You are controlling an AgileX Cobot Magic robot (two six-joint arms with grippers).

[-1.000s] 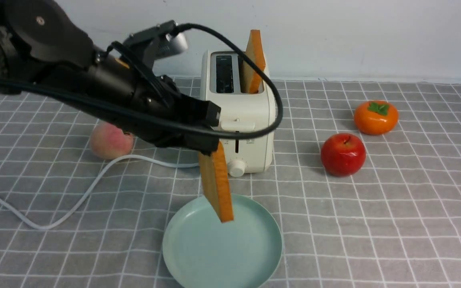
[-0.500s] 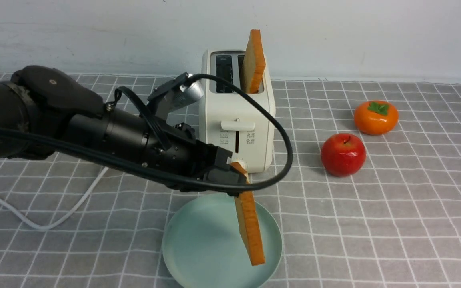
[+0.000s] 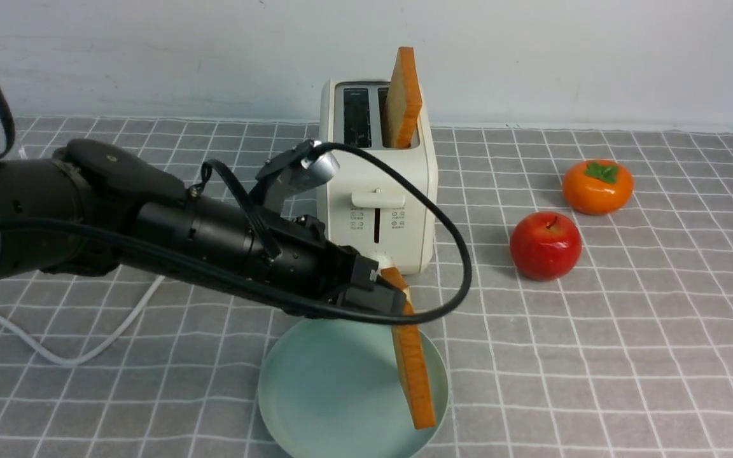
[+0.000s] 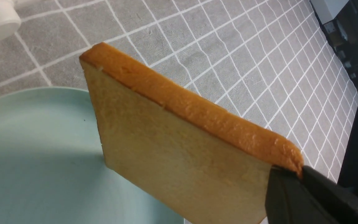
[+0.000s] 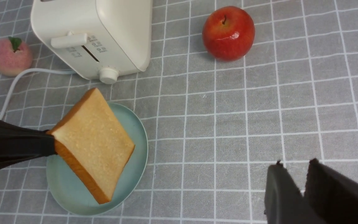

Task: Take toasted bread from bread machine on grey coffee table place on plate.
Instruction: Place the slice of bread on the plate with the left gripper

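The left gripper (image 3: 387, 296) is clamped on a corner of one slice of toasted bread (image 3: 414, 369), which hangs tilted on edge over the plate (image 3: 315, 401), right of its middle; the second slice (image 3: 403, 95) stands in the bread machine (image 3: 398, 191) behind the plate. The right gripper (image 5: 295, 166) is slightly parted and empty

The bread machine (image 3: 376, 184) stood at the back of the table (image 3: 627, 356), with one toasted bread slice (image 3: 403, 95) upright in its right slot. The plate (image 3: 315, 394) lay before it. The second slice (image 3: 412, 362) hung tilted over the plate's right part, in the left gripper (image 3: 395, 298). An apple (image 3: 545, 245) was right of the machine, a persimmon (image 3: 597, 186) behind the apple, a peach (image 5: 10, 56) at the machine's left
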